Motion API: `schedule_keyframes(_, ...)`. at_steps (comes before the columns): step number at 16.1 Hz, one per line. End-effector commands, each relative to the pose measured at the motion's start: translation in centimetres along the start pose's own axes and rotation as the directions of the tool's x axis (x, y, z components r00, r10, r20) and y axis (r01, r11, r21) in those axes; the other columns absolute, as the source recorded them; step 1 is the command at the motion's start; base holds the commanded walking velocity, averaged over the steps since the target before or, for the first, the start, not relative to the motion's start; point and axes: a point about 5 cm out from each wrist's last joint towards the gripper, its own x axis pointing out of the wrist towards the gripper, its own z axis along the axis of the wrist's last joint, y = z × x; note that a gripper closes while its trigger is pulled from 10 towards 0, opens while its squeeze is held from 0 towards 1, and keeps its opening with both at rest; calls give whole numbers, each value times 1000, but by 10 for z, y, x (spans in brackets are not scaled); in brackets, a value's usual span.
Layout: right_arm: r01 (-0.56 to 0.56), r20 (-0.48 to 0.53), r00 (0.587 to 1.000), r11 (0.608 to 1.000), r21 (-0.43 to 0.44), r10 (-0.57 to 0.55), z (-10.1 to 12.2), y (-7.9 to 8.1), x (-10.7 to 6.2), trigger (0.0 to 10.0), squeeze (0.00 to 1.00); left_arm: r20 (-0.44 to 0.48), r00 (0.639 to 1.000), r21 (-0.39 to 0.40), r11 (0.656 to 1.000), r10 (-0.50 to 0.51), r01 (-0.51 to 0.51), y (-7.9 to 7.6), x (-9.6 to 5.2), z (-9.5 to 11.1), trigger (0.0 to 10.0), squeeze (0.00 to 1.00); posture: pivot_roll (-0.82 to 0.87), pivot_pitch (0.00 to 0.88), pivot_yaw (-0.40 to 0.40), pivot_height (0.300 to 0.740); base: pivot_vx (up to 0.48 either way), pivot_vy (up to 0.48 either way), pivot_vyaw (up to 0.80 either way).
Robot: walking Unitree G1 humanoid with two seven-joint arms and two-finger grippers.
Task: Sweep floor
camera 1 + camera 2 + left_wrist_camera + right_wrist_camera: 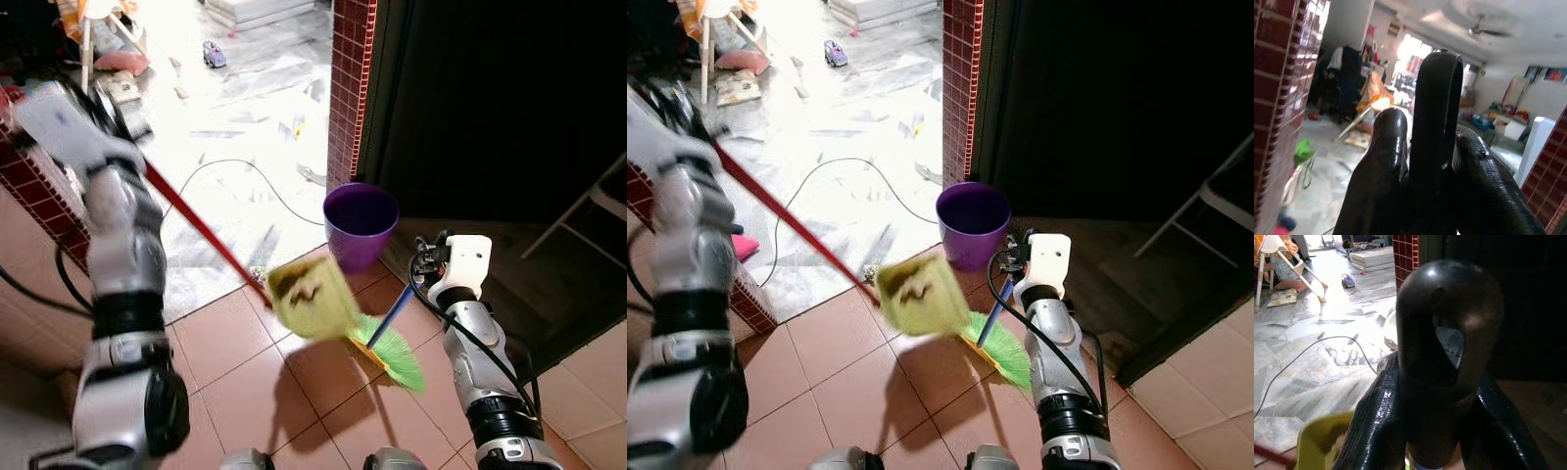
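Note:
A yellow-green dustpan (312, 294) on a long red pole (196, 223) hangs tilted and blurred just above the terracotta tiles, with dark specks inside it. My left gripper (1432, 132), raised at the upper left, is shut on the pole's black looped top end (1436, 98). Just right of the pan, a broom with green bristles (394, 358) and a blue handle (397, 308) rests on the tiles. My right gripper (1435, 382) is shut on the broom's black handle cap (1447, 323), beside the purple bucket (361, 223).
A red-tiled pillar (348, 88) edges a dark doorway on the right. A tall red-tiled pillar (39, 196) stands at my left. A black cable (245, 176), scraps and a toy car (214, 54) lie on the bright marble floor ahead. A chair leg (573, 220) slants at far right.

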Motion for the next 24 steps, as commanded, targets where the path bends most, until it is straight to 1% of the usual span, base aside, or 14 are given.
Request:
schedule_keyframes(1, -19, -131, 991, 1000, 14, 21, -25, 5, -8, 10000, 0, 104, 995, -41, 999, 7, -3, -5, 10, 25, 10000, 0, -139, 0, 69, 740, 0, 0, -644)
schedule_keyframes(3, -29, -150, 988, 999, 20, 32, -28, 8, -10, 10000, 0, 136, 991, -62, 998, 16, -8, -9, 17, 35, 10000, 0, -140, 0, 69, 740, 0, 0, -800)
schedule_keyframes(5, -48, -150, 987, 999, 26, 52, -28, 11, -10, 10000, 0, 202, 979, -98, 995, 28, -8, -18, 26, 54, 10000, 0, -144, 0, 69, 740, 0, 0, -750)
schedule_keyframes(6, -50, -150, 987, 998, 26, 53, -28, 11, -10, 10000, 0, 208, 978, -100, 995, 28, -8, -19, 27, 55, 10000, 0, -144, 0, 70, 740, 0, 0, -700)
schedule_keyframes(8, -60, -149, 987, 998, 28, 63, -26, 13, -9, 10000, 0, 231, 973, -98, 995, 12, 11, -26, 31, 62, 10000, 0, -147, 0, 75, 740, 135, 0, 0)
schedule_keyframes(10, -68, -153, 986, 997, 31, 72, -27, 15, -10, 10000, 0, 226, 974, -97, 995, 5, 17, -29, 32, 59, 10000, 0, -148, 0, 80, 740, 298, 0, 0)
schedule_keyframes(13, -80, -157, 984, 996, 32, 84, -28, 18, -12, 10000, 0, 217, 976, -89, 996, 4, 16, -29, 32, 54, 10000, 0, -149, 0, 80, 740, 325, 0, 0)
schedule_keyframes(17, -98, -155, 983, 995, 28, 101, -27, 20, -11, 10000, 0, 226, 974, -80, 997, 28, -10, -26, 35, 55, 10000, 0, -148, 0, 83, 740, 369, 0, 0)
schedule_keyframes(24, -111, -151, 982, 994, 24, 113, -26, 23, -12, 10000, 0, 240, 971, -78, 997, 4, 16, -31, 35, 56, 10000, 0, -149, 0, 86, 740, 436, 0, 0)
